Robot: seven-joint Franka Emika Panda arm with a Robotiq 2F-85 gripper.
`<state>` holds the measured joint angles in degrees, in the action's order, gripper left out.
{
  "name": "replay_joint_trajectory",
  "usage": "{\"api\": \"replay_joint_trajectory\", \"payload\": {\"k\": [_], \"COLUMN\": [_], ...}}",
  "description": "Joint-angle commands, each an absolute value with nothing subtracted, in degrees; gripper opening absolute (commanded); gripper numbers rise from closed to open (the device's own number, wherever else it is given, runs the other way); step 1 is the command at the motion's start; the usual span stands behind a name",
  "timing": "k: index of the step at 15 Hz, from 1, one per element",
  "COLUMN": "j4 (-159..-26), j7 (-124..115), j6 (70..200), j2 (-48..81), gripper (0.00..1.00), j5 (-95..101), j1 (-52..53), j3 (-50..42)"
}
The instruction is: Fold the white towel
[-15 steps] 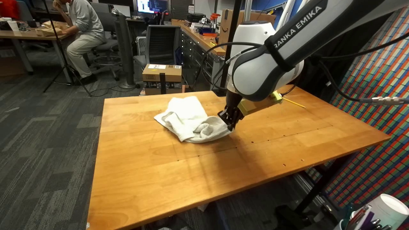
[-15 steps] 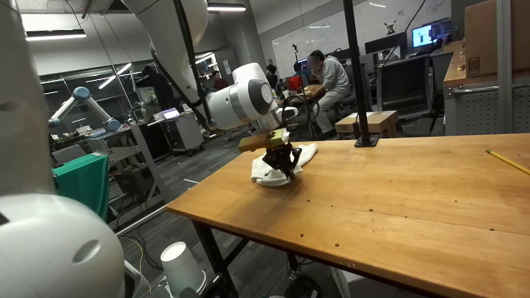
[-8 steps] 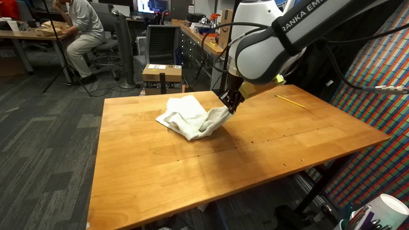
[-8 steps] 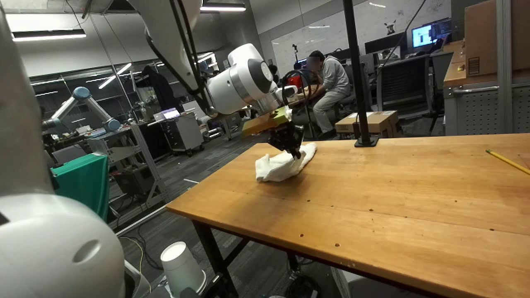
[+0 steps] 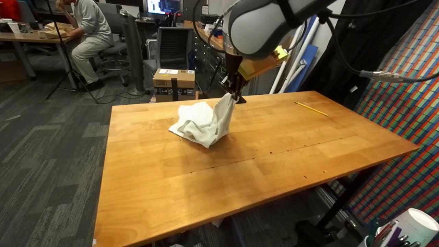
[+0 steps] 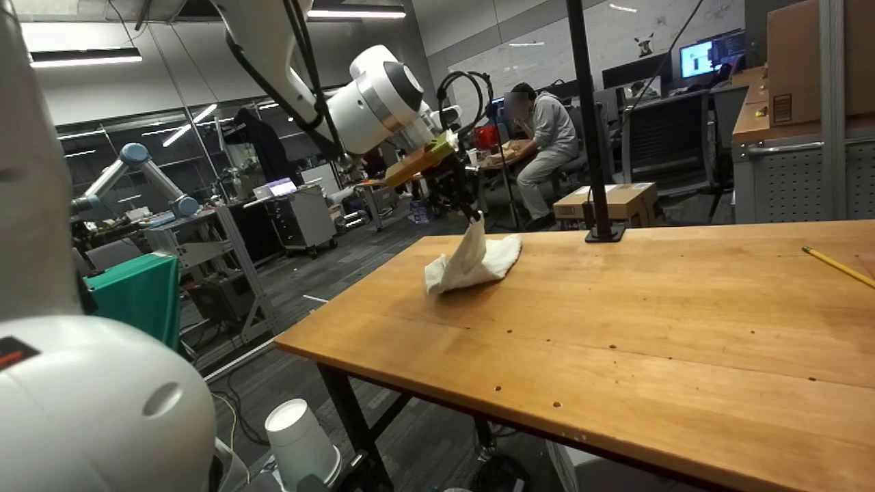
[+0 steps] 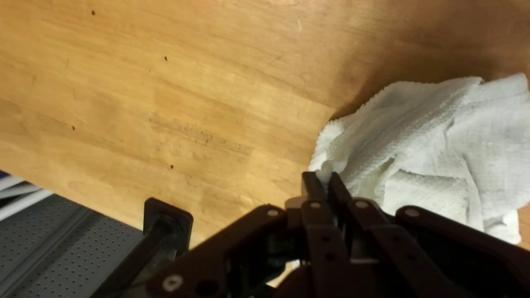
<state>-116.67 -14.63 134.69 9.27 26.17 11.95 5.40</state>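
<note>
While the gripper (image 7: 325,182) has one corner of the white towel (image 5: 202,128) pinched, jaws nearly together with just a thin bit of cloth between them, the rest rests on the wooden table (image 5: 161,192). Towel sits on the far left part of the tabletop in an exterior view; held corner is off the wood, peaked right below the grip.

Containers: two cardboard boxes (image 5: 163,84) stacked beyond the far edge, top one closed, contents hidden. Near right, pens (image 5: 391,236) stick up from a holder (image 5: 365,242) cut off by the frame; white cup (image 5: 418,229) just beside it, can't tell what's inside.

Writing: white label (image 5: 168,71) on the upper box, print too small to read. Larger box (image 6: 793,55) at far right in an exterior view carries a dark printed panel (image 6: 781,109), illegible. Lit monitor (image 6: 696,60) in back, text unreadable.

Towel looks: plain white, fuzzy edge, rumpled; steep crease down from the held corner, loose folds at the base, flatter patch to the left.
</note>
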Motion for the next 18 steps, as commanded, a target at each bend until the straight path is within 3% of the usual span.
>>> {"api": "replay_joint_trajectory", "payload": {"k": [1, 9, 18], "j4": [-105.94, -95.60, -83.05], "j7": [-15.09, -11.87, -6.24], "j6": [128.14, 121.52, 122.77], "j2": [14.23, 21.35, 27.36], "gripper": [0.03, 0.03, 0.03], "j5": [28.94, 30.55, 29.71], "j1": [14.59, 19.93, 20.26], "j3": [6.75, 7.68, 6.61]}}
